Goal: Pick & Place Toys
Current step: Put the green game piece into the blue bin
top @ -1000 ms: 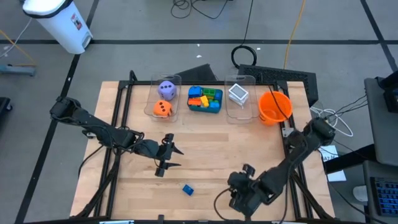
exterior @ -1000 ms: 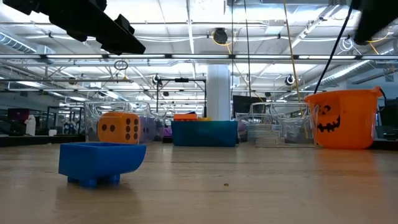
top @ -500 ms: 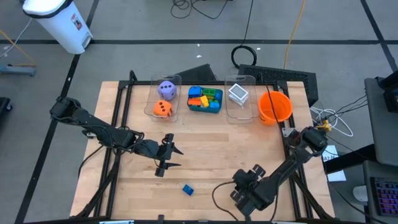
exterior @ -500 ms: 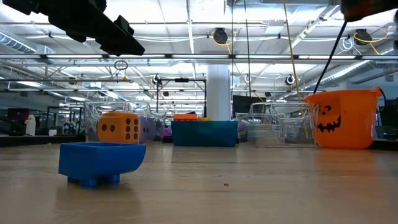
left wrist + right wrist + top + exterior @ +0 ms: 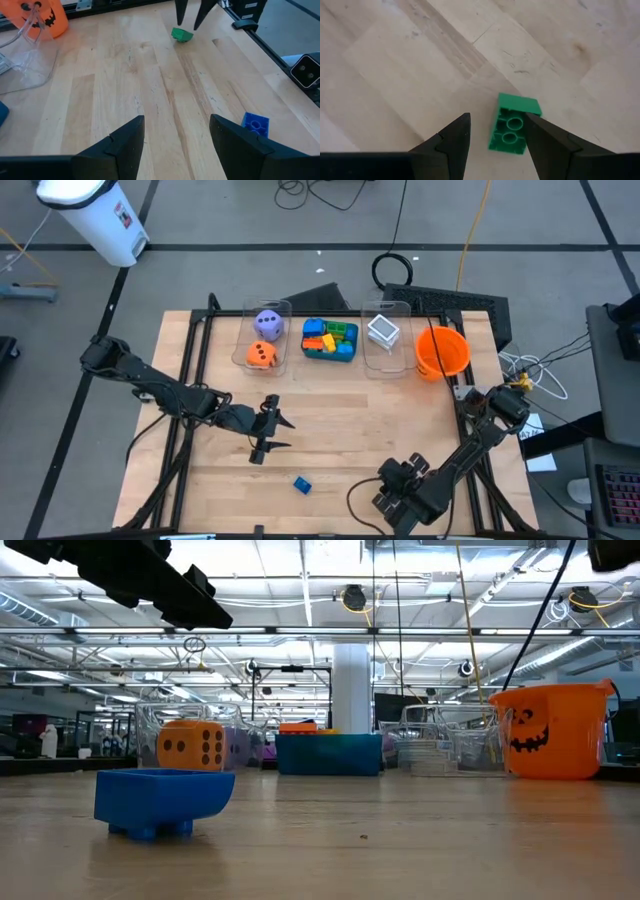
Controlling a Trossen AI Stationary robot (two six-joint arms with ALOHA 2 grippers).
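Observation:
A green brick (image 5: 512,129) lies on the bare wood near the table's front edge, hollow underside showing; it also appears in the left wrist view (image 5: 182,34). My right gripper (image 5: 496,140) hangs open just over it, pointing steeply down, one finger on each side and neither touching. From above, my right gripper (image 5: 393,498) hides this brick. A blue brick (image 5: 302,484) rests on the wood left of it. My left gripper (image 5: 278,432) hovers open above mid-table, nothing between its fingers.
Along the far edge stand a clear bin (image 5: 265,340) with a purple and an orange die, a teal tray (image 5: 347,352) of coloured bricks, a clear bin (image 5: 383,332) with a white card, and an orange pumpkin bucket (image 5: 441,352). Bare wood lies between them and the grippers.
My right gripper has sunk toward the table near its front edge, tipping more steeply down and rolling at the wrist, coming down over the green brick. Its fingers' gap looks unchanged. The bricks have not moved.

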